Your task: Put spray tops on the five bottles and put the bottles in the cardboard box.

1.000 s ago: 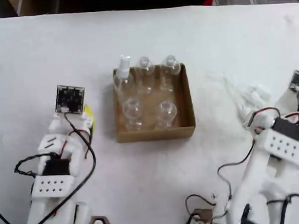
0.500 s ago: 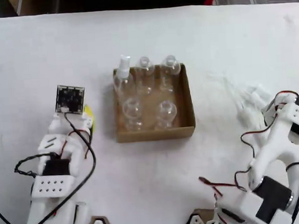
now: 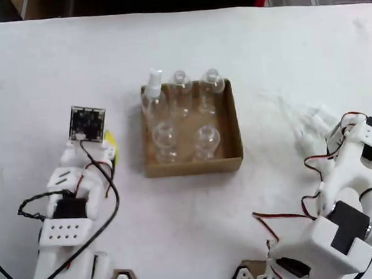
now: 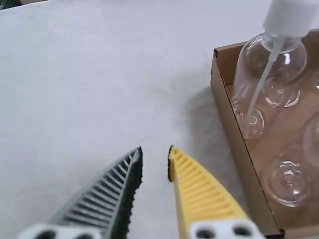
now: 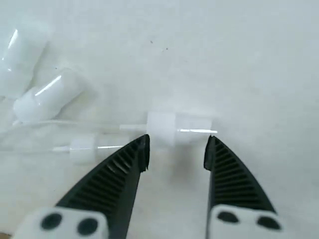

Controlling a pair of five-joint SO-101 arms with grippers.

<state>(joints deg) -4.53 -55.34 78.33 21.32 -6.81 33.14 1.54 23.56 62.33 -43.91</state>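
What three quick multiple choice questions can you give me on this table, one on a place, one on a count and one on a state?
1. Where do the bottles stand?
A. in the cardboard box
B. in the left gripper
C. beside the right arm
2. How many bottles carry a spray top?
A. five
B. three
C. one
3. How is the right gripper?
A. shut on a bottle
B. open over a loose spray top
C. shut and empty

Key: 1 A, all five stand inside the box; 2 C, only the back-left bottle in the high view is capped; 3 B, it straddles the top lying on the table.
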